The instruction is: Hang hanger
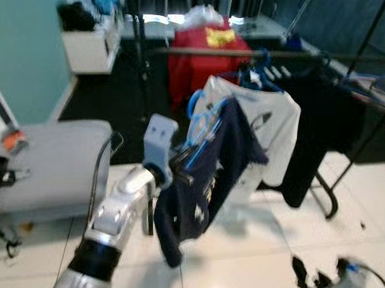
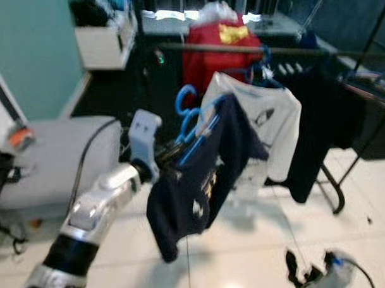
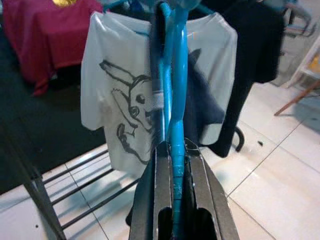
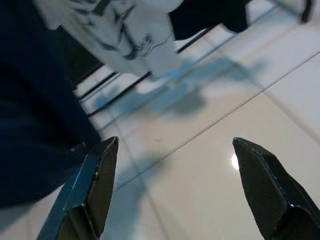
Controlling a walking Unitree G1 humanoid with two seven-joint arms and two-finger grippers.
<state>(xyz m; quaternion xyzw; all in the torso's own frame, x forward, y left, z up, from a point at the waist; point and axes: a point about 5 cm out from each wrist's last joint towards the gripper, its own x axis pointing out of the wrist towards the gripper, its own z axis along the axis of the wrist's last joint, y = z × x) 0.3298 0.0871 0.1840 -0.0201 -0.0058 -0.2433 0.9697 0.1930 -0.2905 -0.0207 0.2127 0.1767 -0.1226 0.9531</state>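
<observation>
My left gripper (image 1: 183,161) is shut on a blue hanger (image 1: 203,122) that carries a dark navy T-shirt (image 1: 207,176), held up in front of the clothes rail (image 1: 246,53). In the left wrist view the blue hanger (image 3: 172,100) runs up between my shut fingers (image 3: 162,190). On the rail hang a white T-shirt with a cartoon print (image 1: 272,131) on another blue hanger, and a black garment (image 1: 313,123) to its right. My right gripper (image 1: 308,281) hangs low at the lower right; in its wrist view its fingers (image 4: 95,185) stand wide open over the tiled floor.
A grey cushioned seat (image 1: 52,164) stands at the left with dark items at its left end. A red cloth lies draped over something behind the rail. A white shelf (image 1: 88,45) is at the back left. The rack's dark foot (image 1: 326,199) rests on white tiles.
</observation>
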